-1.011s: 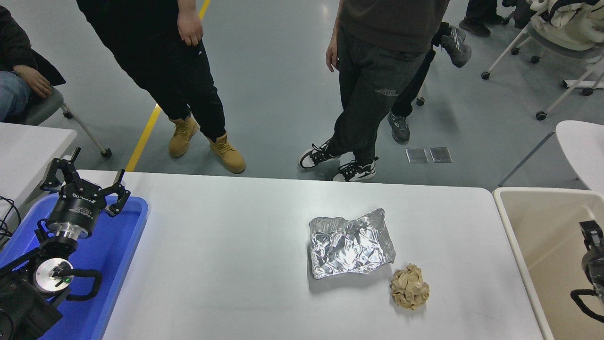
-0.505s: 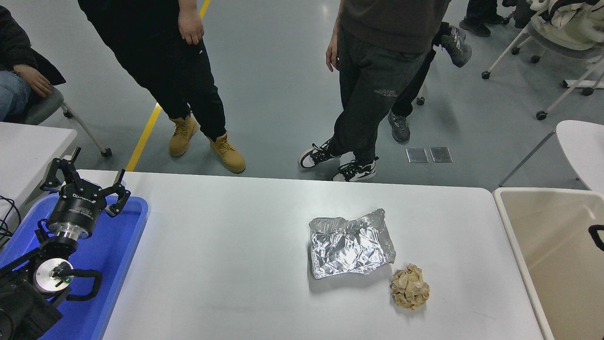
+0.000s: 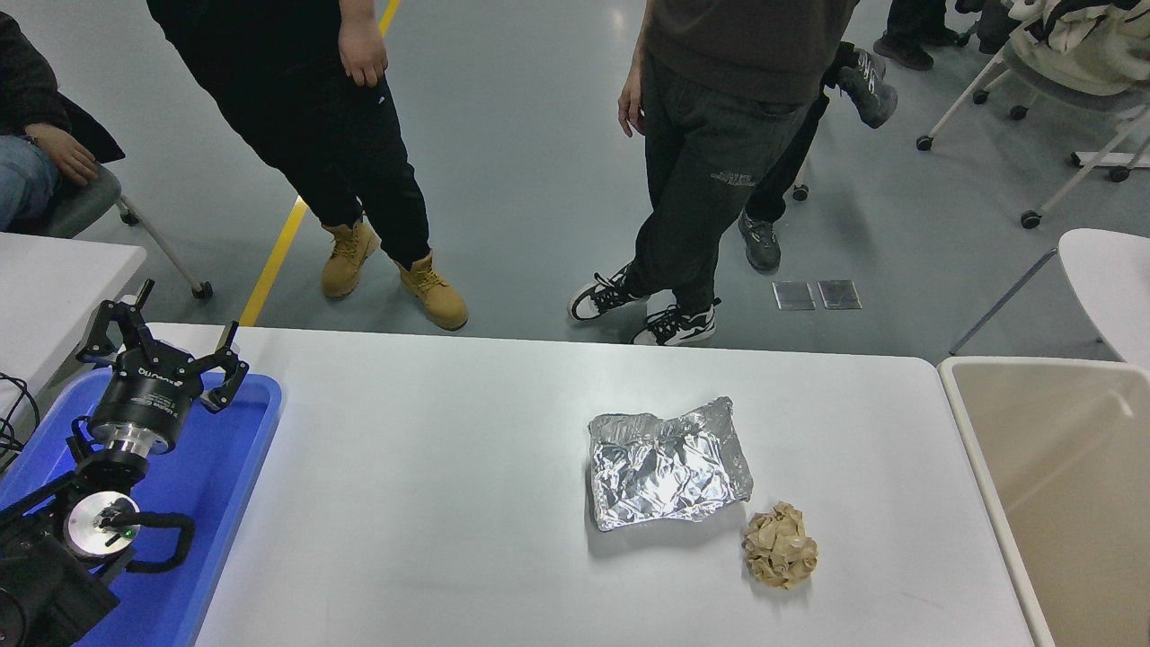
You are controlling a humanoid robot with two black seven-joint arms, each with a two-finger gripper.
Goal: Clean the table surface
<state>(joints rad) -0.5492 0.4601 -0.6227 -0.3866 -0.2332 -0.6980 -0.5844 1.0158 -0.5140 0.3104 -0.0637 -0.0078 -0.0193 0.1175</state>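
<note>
The white table surface (image 3: 449, 503) fills the lower half of the head view. On it, right of centre, lies a crumpled sheet of silver foil (image 3: 669, 465). Just below and to its right sits a ball of crumpled brown paper (image 3: 780, 545). My left gripper (image 3: 162, 346) is parked at the lower left above the blue tray, fingers spread open and holding nothing. My right arm and gripper are out of view.
A blue plastic tray (image 3: 225, 467) lies at the table's left end under my left arm. A beige bin (image 3: 1060, 485) stands beside the table's right end. Two people stand at the far side; a smaller white table (image 3: 54, 279) is at the left.
My right arm, visible at the right edge over the beige bin a second ago, has withdrawn out of the picture. The foil, the paper ball and my left arm have not moved.
</note>
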